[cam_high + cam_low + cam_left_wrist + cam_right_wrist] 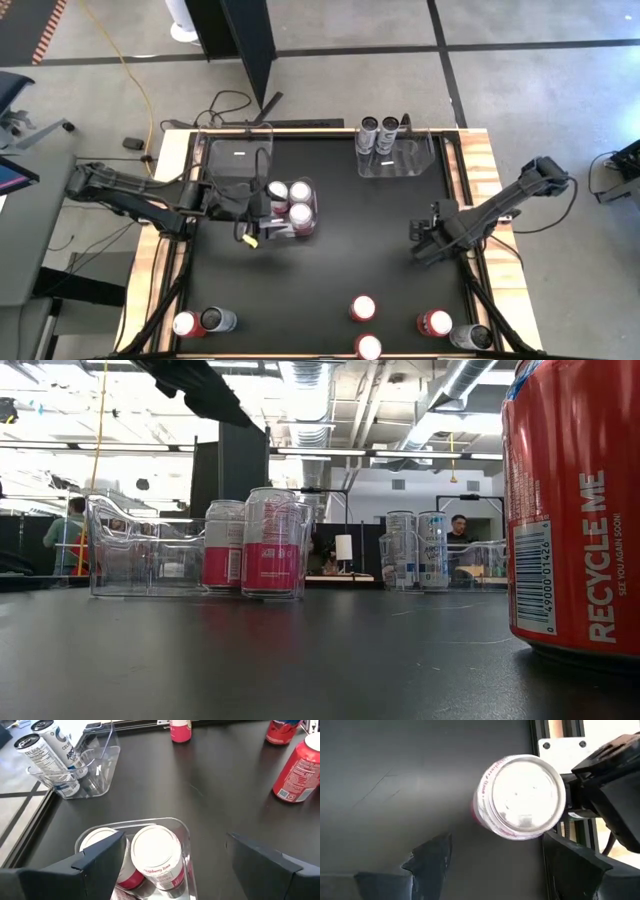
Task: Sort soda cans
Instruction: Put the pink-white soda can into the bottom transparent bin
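Observation:
Three pink-and-white cans point(292, 203) stand upright in a clear bin point(311, 228) left of the table's middle. My left gripper point(268, 222) hovers open well above them, without touching. Two dark grey/silver cans point(378, 133) stand in a second clear bin point(412, 165) at the far edge. My right gripper point(422, 245) is open near the right rail, above an upright pink-and-white can point(522, 797) that lies just past its fingertips. Loose cans stand along the near edge: red point(185, 323), dark point(220, 319), three red point(433, 322), silver point(470, 337).
Another empty clear bin point(238, 160) sits behind the left gripper. A red can point(575, 510) stands right in front of the low camera. The black mat between the bins and the near-edge cans is open room point(340, 260). Aluminium rails point(560, 745) border the table. People are in the room behind point(458, 530).

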You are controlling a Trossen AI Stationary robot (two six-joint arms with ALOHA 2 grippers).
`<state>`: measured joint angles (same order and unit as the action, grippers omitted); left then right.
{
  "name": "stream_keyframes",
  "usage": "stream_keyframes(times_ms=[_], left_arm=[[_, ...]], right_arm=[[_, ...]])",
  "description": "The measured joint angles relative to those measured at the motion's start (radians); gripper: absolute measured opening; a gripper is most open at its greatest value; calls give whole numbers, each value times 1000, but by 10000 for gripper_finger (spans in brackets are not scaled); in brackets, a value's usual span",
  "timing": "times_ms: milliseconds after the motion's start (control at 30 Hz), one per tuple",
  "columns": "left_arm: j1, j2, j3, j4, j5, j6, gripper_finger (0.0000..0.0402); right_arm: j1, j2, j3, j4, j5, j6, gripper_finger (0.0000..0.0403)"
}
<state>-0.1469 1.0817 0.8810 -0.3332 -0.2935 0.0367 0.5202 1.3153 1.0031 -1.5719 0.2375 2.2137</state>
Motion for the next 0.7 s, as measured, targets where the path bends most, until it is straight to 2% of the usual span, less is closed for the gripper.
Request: stream_keyframes(times_ms=[333, 700], left_arm=[[-11, 0, -1, 0, 14, 27, 332], [-11, 0, -1, 1, 23, 31, 332]], right_arm=[[-52, 45, 0, 0, 12, -17, 328], [-48, 105, -6, 28, 19, -33, 328]])
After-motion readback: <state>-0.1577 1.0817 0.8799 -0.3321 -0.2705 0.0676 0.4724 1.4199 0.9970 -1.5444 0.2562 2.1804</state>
